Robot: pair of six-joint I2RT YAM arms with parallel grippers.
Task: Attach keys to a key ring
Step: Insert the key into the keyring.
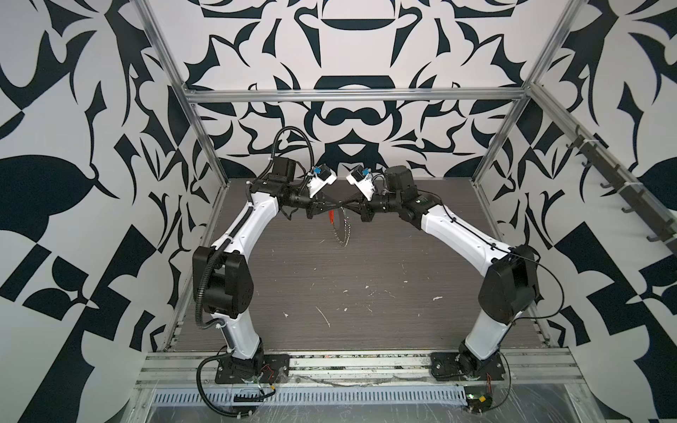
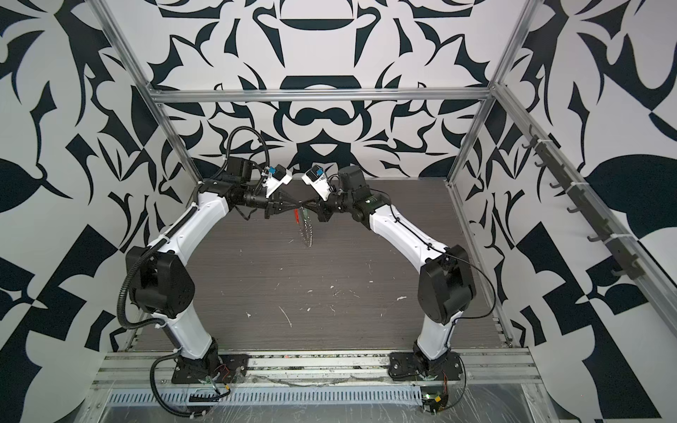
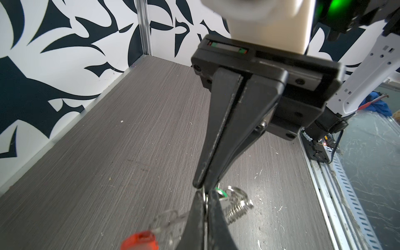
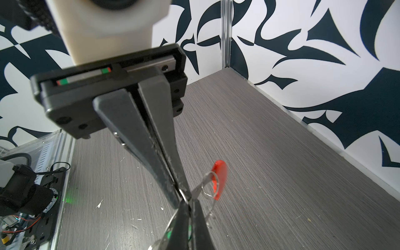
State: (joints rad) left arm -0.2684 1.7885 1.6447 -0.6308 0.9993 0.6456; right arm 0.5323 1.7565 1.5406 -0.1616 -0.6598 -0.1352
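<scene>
The key ring (image 1: pixel 343 230) (image 2: pixel 306 227) hangs in the air over the far middle of the table. It is a wire loop with a red plastic piece (image 3: pixel 140 240) (image 4: pixel 219 178) and a bunch of small silver rings (image 3: pixel 236 204). My left gripper (image 1: pixel 337 206) (image 3: pixel 205 194) and right gripper (image 1: pixel 347 206) (image 4: pixel 187 203) meet tip to tip at its top. Each is shut on the thin wire. A green key (image 3: pixel 221 192) (image 4: pixel 169 234) shows as a sliver beside the fingertips, mostly hidden. I cannot tell whether it hangs on the loop.
The grey table (image 1: pixel 329 293) bears white scuffs. Patterned walls and a metal frame (image 1: pixel 351 96) enclose it on three sides. A hook rail (image 1: pixel 622 205) runs along the right wall. Both arm bases stand on the front rail (image 1: pixel 359 360).
</scene>
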